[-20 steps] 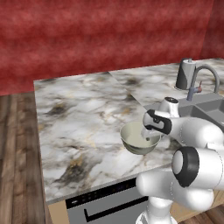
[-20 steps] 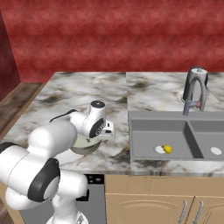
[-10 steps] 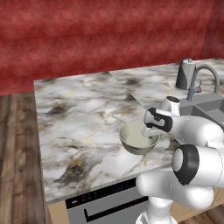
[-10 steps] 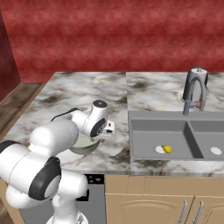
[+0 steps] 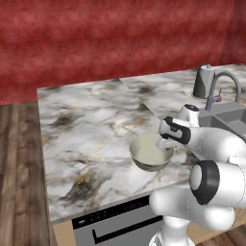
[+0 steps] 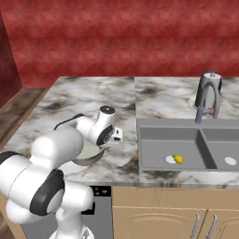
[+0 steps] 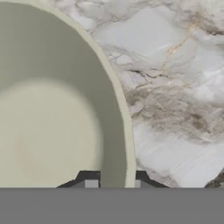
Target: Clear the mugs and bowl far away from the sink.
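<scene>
The pale cream-green bowl (image 5: 148,154) (image 6: 90,156) (image 7: 57,127) rests on the marble counter near its front edge, left of the sink (image 6: 154,140). My gripper (image 5: 166,144) (image 7: 116,183) is at the bowl's right-hand rim, pointing down. In the hand view one dark fingertip stands inside the rim and the other outside it, shut on the rim. The mugs are out of view.
The two-basin grey sink (image 5: 226,115) has a curved faucet (image 6: 204,100) (image 5: 224,81) behind it and a small yellow object (image 6: 177,159) in its left basin. A grey canister (image 5: 203,81) stands by the faucet. Open marble counter (image 5: 86,129) stretches left of the bowl.
The fingers have closed onto the bowl's rim. The bowl and the arm have hardly moved.
</scene>
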